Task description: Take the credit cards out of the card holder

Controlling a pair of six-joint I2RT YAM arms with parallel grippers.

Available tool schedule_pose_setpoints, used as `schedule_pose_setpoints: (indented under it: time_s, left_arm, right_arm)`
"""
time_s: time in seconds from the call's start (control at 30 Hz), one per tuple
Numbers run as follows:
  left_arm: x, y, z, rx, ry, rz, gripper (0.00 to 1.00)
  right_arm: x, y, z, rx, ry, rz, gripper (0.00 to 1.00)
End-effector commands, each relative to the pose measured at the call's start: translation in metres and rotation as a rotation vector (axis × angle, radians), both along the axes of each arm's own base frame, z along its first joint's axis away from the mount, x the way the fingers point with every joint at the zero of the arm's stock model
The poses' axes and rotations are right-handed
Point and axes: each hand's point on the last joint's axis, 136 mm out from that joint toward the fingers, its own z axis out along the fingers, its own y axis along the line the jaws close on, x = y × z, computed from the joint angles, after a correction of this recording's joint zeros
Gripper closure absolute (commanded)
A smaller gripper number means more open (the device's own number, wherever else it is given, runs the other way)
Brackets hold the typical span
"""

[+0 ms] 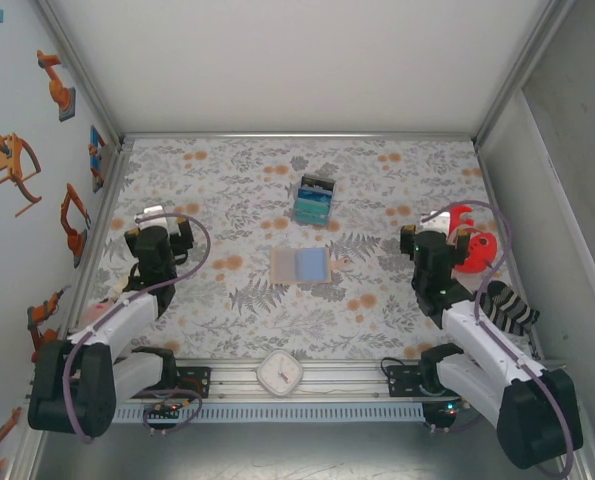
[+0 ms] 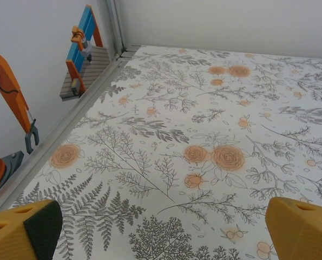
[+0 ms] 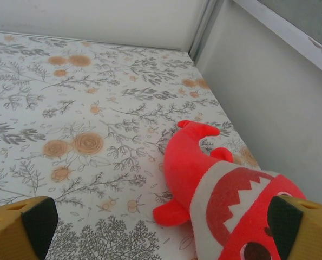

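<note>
Clock [image 1: 279,373] nearest; card holder [image 1: 281,267] lies open, long axis left-right.

The white cloth table cover [image 2: 204,108] has grey ferns and orange roses. The soft red plush fish [image 3: 225,200] beside the yellow fingers [image 3: 9,233] of the right gripper [image 3: 161,230] has white zigzag teeth.

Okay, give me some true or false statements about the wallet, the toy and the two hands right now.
1. The card holder lies open near the middle of the table. True.
2. The left hand is shut on a card. False: it is open and empty, over bare table.
3. A red plush toy lies beside the right hand. True.
4. The teal-and-black block sits on the card holder. False: it stands apart, farther back on the table.
</note>
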Motion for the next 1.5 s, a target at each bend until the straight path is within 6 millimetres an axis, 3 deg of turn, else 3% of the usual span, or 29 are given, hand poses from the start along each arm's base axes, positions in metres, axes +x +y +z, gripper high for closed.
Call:
schedule_pose_setpoints:
  time_s: [0.0,0.3,0.53,0.73,1.1,1.2,1.37,1.47]
  left_arm:
    - [0.011,-0.009,0.011,-0.016,-0.070,-0.077,0.03]
    - [0.024,-0.009,-0.013,0.018,-0.051,-0.103,0.03]
    - [0.039,-0.012,-0.051,-0.012,-0.015,-0.145,0.03]
    - [0.050,-0.002,-0.060,-0.092,0.054,-0.145,0.03]
    - [0.050,-0.002,-0.059,-0.094,0.057,-0.149,0.03]
    - [0.050,-0.004,-0.059,-0.082,0.063,-0.153,0.03]
    - [0.050,-0.004,-0.060,-0.079,0.066,-0.151,0.03]
    - [0.050,-0.005,-0.059,-0.078,0.064,-0.152,0.03]
  right_arm:
    - [0.008,-0.002,0.014,0.027,-0.104,0.015,0.01]
    - [0.014,-0.020,-0.004,0.085,-0.083,-0.026,0.01]
    - [0.027,-0.022,-0.021,0.105,-0.071,-0.007,0.01]
    - [0.040,-0.024,-0.034,0.130,-0.071,0.012,0.01]
    - [0.061,-0.037,-0.057,0.195,-0.095,0.017,0.01]
    - [0.071,-0.034,-0.073,0.212,-0.056,0.041,0.01]
    - [0.080,-0.008,-0.077,0.240,-0.001,0.216,0.00]
    - [0.081,-0.009,-0.077,0.282,-0.002,0.246,0.00]
